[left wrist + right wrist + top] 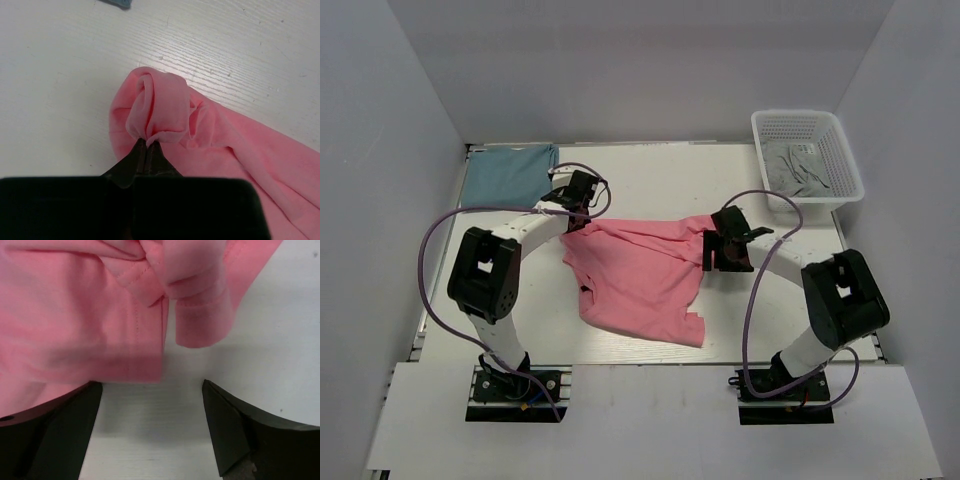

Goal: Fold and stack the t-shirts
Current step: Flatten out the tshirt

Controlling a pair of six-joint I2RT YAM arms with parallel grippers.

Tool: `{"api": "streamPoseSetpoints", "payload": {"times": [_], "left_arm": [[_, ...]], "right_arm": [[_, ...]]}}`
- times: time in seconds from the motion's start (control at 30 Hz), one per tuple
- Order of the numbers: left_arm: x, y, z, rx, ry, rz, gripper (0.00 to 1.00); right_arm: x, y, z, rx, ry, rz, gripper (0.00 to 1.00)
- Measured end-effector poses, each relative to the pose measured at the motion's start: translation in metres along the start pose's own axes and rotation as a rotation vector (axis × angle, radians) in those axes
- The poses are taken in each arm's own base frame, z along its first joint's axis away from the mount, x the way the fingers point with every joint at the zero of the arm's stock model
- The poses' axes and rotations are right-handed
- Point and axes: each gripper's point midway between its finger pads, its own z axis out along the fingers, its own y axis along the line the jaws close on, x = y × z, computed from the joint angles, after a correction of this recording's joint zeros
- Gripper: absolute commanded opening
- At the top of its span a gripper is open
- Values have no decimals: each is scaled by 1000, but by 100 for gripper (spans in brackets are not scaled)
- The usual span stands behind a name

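Basket point(817, 201) right, teal t-shirt point(505, 175) left

One pink t-shirt point(640, 280), one teal t-shirt point(508, 175), one basket point(817, 201), two arms point(485, 270) point(840, 295)

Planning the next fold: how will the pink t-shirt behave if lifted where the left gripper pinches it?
Probably floppy: the pink t-shirt bunches into soft rolls where the left gripper pinches it, so the rest would likely hang and trail. Pushed, it would probably wrinkle rather than slide whole, judging by its loose folds on the table.
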Motion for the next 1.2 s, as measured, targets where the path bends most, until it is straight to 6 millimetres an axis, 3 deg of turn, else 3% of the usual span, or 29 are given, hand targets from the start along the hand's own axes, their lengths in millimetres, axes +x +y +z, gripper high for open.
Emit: {"api": "streamPoseSetpoints", "payload": {"times": [0.17,0.27,0.3,0.37,0.57,0.7,0.8,0.9,1.07,1.2], "left_arm": [[-1,0,-1,2,-3,4,0],[-1,0,-1,2,-5,7,0],[-1,0,-1,2,-5,9,0],[-2,0,-1,3,-6,9,0],[-4,1,-5,9,-13,7,0],[-10,4,-12,13,-29,2,0],[-23,9,-29,26,-64,-17,0],[-47,15,-62,74,-132,-67,0],[-102,33,-144,216,-306,-192,0],[-138,56,-225,383,-459,-262,0]], "right_arm": [[-11,8,13,-6,-7,0,65],[-18,12,16,-16,-17,-7,33],[-19,13,17,-22,-20,-12,15],[-21,16,18,-39,-28,-15,0],[-22,19,16,-60,-38,-13,0],[-24,17,0,-72,-63,-10,0],[-44,19,-31,-108,-161,-2,0],[-74,16,-81,-149,-328,13,0],[-114,1,-173,-190,-601,54,0],[-134,-13,-260,-236,-801,85,0]]}}
